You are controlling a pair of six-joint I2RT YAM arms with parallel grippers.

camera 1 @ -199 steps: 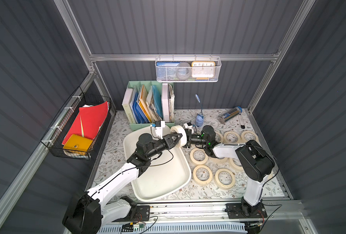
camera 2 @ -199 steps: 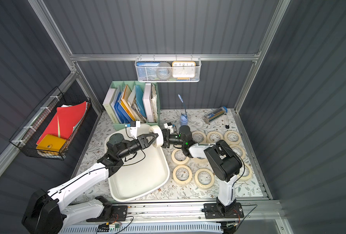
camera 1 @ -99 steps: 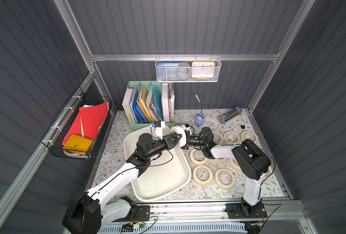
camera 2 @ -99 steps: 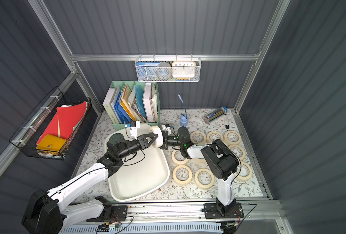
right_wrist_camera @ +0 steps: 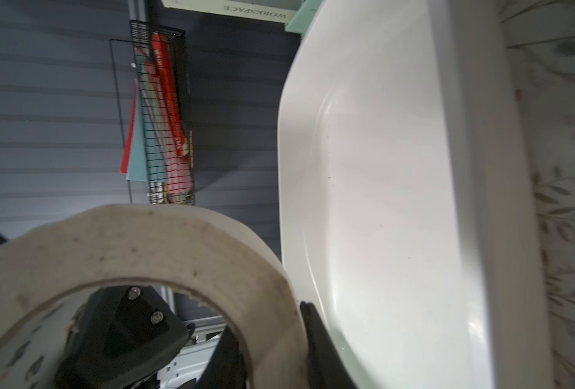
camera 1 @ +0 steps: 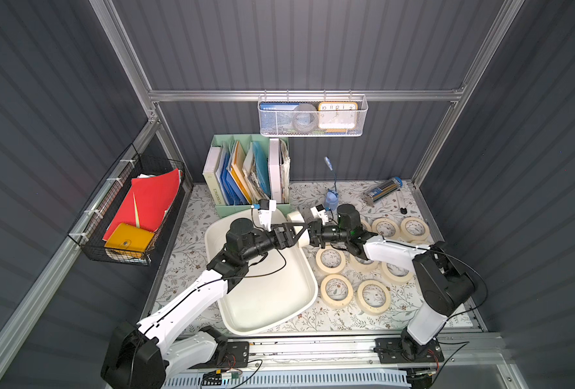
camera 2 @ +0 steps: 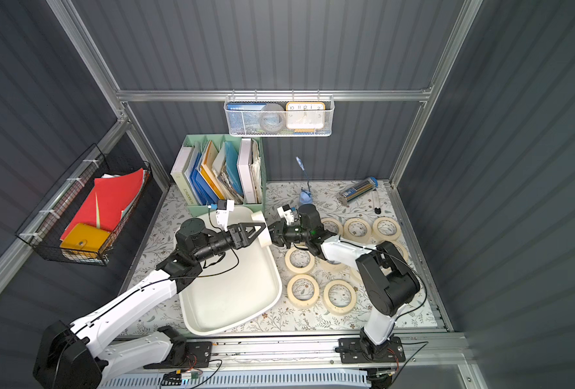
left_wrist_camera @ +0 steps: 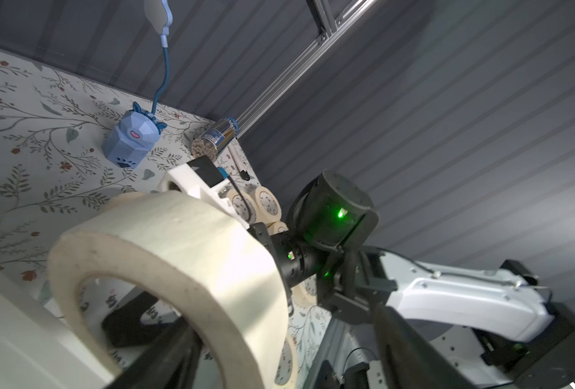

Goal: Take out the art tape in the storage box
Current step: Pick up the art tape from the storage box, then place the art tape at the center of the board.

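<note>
Now | left fingers [left_wrist_camera: 404,343] just spread, letting go of roll [left_wrist_camera: 185,242] | right fingers [right_wrist_camera: 314,336] closed, pinching its wall over box [camera 1: 272,296] far corner | box looks empty | handover done, you can set it on tabletop [camera 1: 313,323] by the others.

Held tape roll [camera 1: 294,216]: partly masked in both top views by left gripper [camera 1: 296,235] and right gripper [camera 1: 313,233]. Both wrist views cut off its lower rim; near edge blurred. Table rolls [camera 1: 392,279] lie partly hidden under the right arm.
</note>
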